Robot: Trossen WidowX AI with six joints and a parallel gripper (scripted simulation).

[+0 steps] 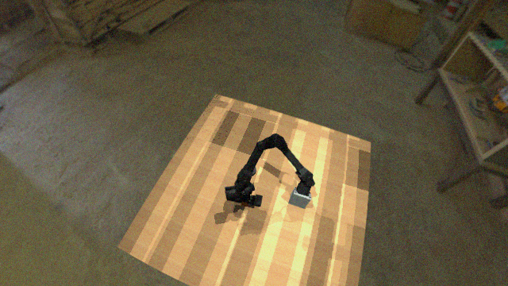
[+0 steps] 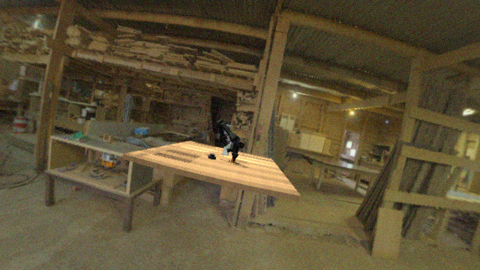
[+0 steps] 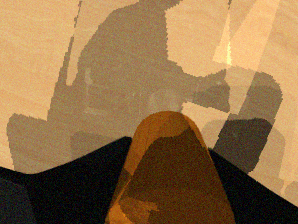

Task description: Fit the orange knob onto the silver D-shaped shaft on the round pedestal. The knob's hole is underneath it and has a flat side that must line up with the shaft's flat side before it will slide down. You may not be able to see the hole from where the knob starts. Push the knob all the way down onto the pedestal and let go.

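Observation:
The orange knob (image 2: 232,161) (image 3: 172,175) is at table level; the wrist view shows a smooth, rounded body, and its hole is not visible. My gripper (image 3: 167,151) (image 2: 233,160) points down, with its black fingers against both sides of the knob, and is shut on it. In the top view the gripper (image 1: 244,204) mostly hides the knob. A small dark object (image 2: 211,156), apparently the round pedestal, stands left of the gripper in the exterior view. It is too small there to make out the shaft or its flat side. The forearm seems to hide it in the top view.
The grey arm base (image 1: 299,199) (image 2: 226,150) stands on the striped wooden table (image 1: 190,222) (image 2: 259,181). The arm arches from it to the gripper. Its shadows fall around the knob. A wooden workshop with shelves surrounds the table.

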